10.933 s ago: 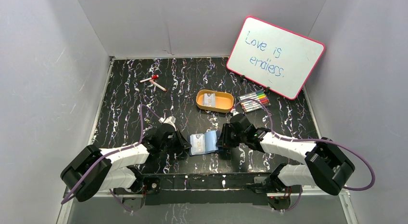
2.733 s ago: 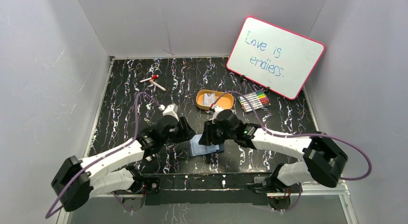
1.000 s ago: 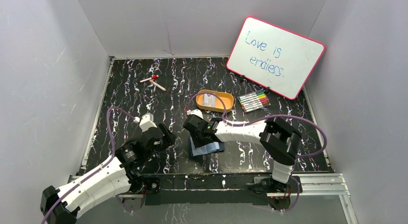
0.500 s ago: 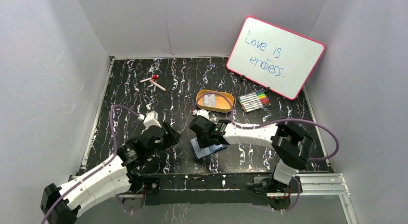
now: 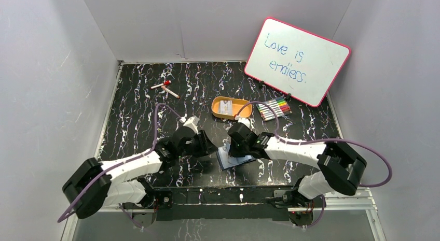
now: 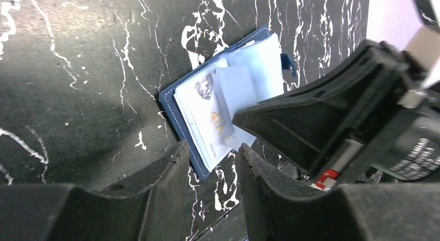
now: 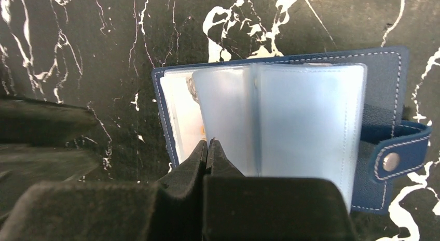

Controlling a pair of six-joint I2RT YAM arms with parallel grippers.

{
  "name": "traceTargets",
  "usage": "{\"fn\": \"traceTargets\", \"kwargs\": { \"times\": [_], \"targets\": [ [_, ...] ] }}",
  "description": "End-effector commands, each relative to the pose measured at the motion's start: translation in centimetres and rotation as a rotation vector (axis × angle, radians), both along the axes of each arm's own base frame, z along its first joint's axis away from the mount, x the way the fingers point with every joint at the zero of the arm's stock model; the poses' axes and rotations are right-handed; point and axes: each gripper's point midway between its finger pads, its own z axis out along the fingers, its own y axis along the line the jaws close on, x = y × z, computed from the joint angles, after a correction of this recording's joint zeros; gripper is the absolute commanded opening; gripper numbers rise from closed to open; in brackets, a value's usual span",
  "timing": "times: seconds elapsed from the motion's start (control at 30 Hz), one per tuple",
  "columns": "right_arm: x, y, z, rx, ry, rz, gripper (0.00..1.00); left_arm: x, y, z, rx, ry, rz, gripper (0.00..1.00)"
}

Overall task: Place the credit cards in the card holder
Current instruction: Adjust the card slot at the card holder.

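One card holder [image 5: 238, 160] lies open mid-frame, one credit card [image 6: 205, 116] sleeved, another card [image 5: 225, 107] in the one orange tray [image 5: 245, 115]; my right gripper [image 7: 208, 146] is pinched closed, my left gripper [image 6: 210, 160] parted, empty

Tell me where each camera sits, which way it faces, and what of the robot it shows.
Top external: above and behind the bases, looking down at the table; both arms show, left gripper and right gripper at the open card holder.
Left wrist: on the left arm, looking past its own parted fingers at the card holder; the right gripper shows too.
Right wrist: on the right arm, looking down past its own shut fingers onto the clear sleeves.
Shared: all three see the card holder.
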Motion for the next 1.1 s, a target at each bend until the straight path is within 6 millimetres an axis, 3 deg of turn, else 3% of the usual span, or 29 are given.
{"fn": "traceTargets", "kwargs": {
  "times": [0.0, 0.3, 0.63, 0.87, 1.07],
  "targets": [
    [0.9, 0.3, 1.9, 0.125, -0.029, -0.087, 0.00, 0.6, -3.6, 2.3, -0.129, -0.024, -0.089, 0.35],
    [0.9, -0.8, 2.2, 0.184, -0.030, -0.155, 0.00, 1.5, -6.9, 1.6, -0.168, 0.022, -0.164, 0.27],
    [0.8, -2.4, 2.5, 0.165, -0.042, -0.175, 0.00, 1.1, -7.4, -4.0, -0.097, 0.150, -0.164, 0.01],
    [0.3, -3.8, 2.6, 0.157, -0.048, -0.182, 0.00, 0.9, -6.6, -7.5, 0.003, 0.222, -0.147, 0.00],
    [-0.2, -3.2, 3.0, 0.203, -0.043, -0.127, 0.23, 1.0, -6.4, -7.7, 0.015, 0.220, -0.144, 0.00]
  ]
}}
